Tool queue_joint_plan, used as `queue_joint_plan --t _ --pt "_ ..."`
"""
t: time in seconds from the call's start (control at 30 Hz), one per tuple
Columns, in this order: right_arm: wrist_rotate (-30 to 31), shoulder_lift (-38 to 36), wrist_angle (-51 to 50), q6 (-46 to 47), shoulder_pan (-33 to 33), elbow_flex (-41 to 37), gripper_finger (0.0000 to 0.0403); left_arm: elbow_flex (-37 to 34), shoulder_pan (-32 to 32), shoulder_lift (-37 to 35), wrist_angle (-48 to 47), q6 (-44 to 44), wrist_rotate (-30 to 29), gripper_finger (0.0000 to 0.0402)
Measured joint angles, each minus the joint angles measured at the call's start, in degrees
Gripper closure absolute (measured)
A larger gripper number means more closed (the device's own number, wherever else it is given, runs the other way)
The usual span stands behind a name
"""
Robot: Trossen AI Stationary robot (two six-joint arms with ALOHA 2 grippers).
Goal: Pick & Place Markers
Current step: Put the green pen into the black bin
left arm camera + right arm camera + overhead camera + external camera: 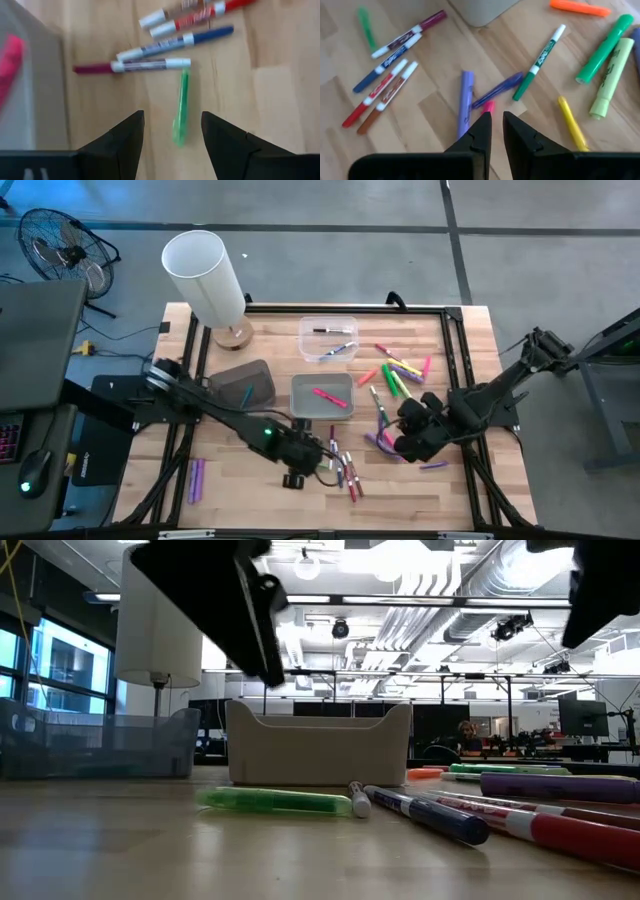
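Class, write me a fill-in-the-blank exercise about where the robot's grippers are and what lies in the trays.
1. The left gripper hangs open above a ____ marker.
2. The grey tray holds a ____ marker.
3. The right gripper, nearly closed, has a ____ marker tip showing just past its fingertips.

Missing words: green; pink; pink

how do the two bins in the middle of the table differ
The clear bin is see-through and holds dark-tipped white markers; the grey bin is opaque and holds a pink marker. The clear bin sits farther from the arms' end of the table; the grey bin lies nearer, between the left pincer and right pincer. Both are open-topped and roughly rectangular.
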Motion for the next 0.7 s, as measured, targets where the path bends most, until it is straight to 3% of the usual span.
queue_joint_plan --t 0.23,0.4,0.7 --pt "0.77 0.0 0.15 0.42 3.25 0.0 0.0367 8.5 0.81 9.92 -2.78 0.0 4.81 0.0209" --pt "1.41 0.0 0.16 1.09 4.37 0.02 0.0366 10.19 1.11 13.11 -2.58 -1.31 5.44 0.0214" --pt "1.68 0.0 0.15 1.09 4.96 0.02 0.0363 10.53 1.03 16.68 -3.96 -4.21 5.5 0.0308"
